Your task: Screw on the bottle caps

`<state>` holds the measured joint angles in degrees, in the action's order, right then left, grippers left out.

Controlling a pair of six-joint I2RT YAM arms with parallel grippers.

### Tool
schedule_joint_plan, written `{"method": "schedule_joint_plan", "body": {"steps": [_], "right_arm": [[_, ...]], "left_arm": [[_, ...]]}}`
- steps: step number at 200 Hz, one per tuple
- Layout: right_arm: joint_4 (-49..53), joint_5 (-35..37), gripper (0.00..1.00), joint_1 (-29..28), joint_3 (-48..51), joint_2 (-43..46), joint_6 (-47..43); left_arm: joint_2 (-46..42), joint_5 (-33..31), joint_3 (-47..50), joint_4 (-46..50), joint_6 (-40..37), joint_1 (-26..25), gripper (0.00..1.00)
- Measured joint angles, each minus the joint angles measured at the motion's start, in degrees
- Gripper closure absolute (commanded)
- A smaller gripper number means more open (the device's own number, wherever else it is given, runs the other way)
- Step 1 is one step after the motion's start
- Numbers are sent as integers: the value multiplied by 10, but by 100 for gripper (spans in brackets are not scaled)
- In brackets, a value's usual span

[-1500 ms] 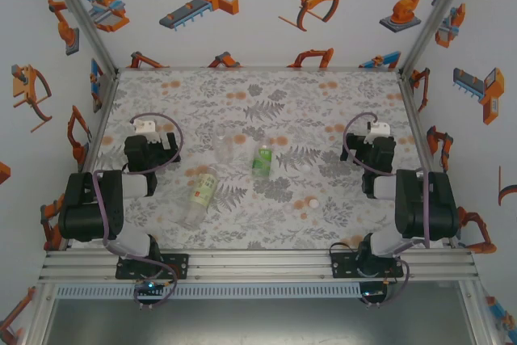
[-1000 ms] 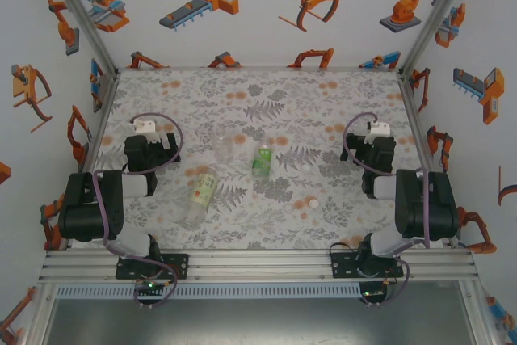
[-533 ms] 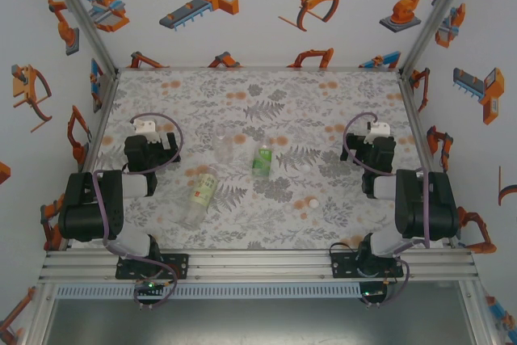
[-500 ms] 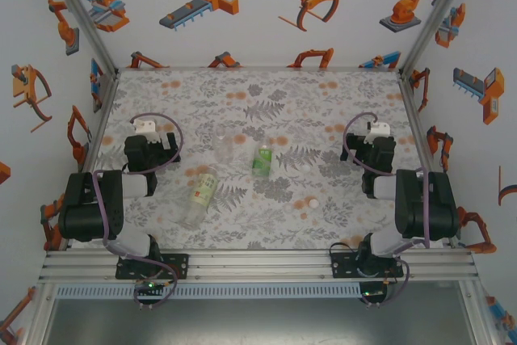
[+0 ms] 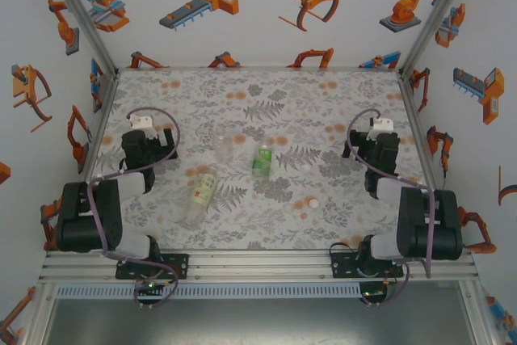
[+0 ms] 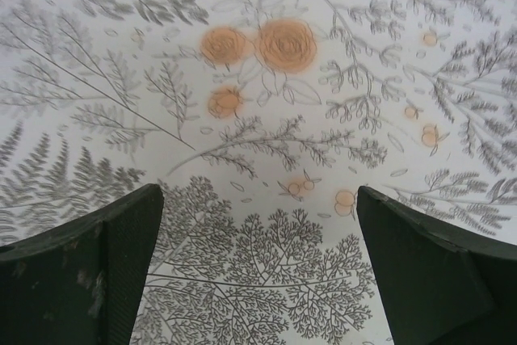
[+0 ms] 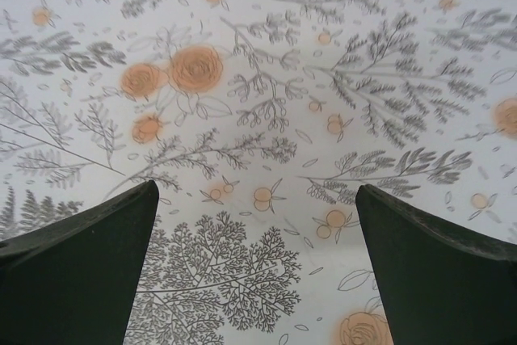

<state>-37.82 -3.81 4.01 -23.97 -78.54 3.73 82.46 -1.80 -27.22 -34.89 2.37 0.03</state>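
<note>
Between the arms' wide, empty jaws, the bottles point(image 5: 200, 191) and bottle caps point(image 5: 311, 202) sit apart on floral cloth point(image 5: 283, 94).

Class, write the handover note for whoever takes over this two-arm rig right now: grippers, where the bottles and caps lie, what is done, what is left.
Left gripper: open, empty, above the floral tablecloth.
Right gripper: open, empty, above the same cloth.
Clear plastic bottle with yellow-green label: lying on its side, left of centre.
Clear bottle with bright green label and nearly plain clear bottle: close together, mid-table.
Small white round plastic cap: loose on the cloth, right of the bottles.
Done: nothing gripped. Left: fit and screw on the caps.
</note>
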Motion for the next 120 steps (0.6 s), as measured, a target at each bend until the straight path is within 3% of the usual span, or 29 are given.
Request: {"method": "schedule_joint_plan", "body": {"steps": [60,99,120], "right_arm": [[185,-12,7,-56,-75,123,0],[332,-10,14,-157,-149,134,33],[378,-11,13,-219,-171,134,57]], "left_arm": [[-123,-11,-164,247,37,-10,3],[-179,37,-262,422,62,-53,3],[-197,79,-289,495,70,-66,3]]}}
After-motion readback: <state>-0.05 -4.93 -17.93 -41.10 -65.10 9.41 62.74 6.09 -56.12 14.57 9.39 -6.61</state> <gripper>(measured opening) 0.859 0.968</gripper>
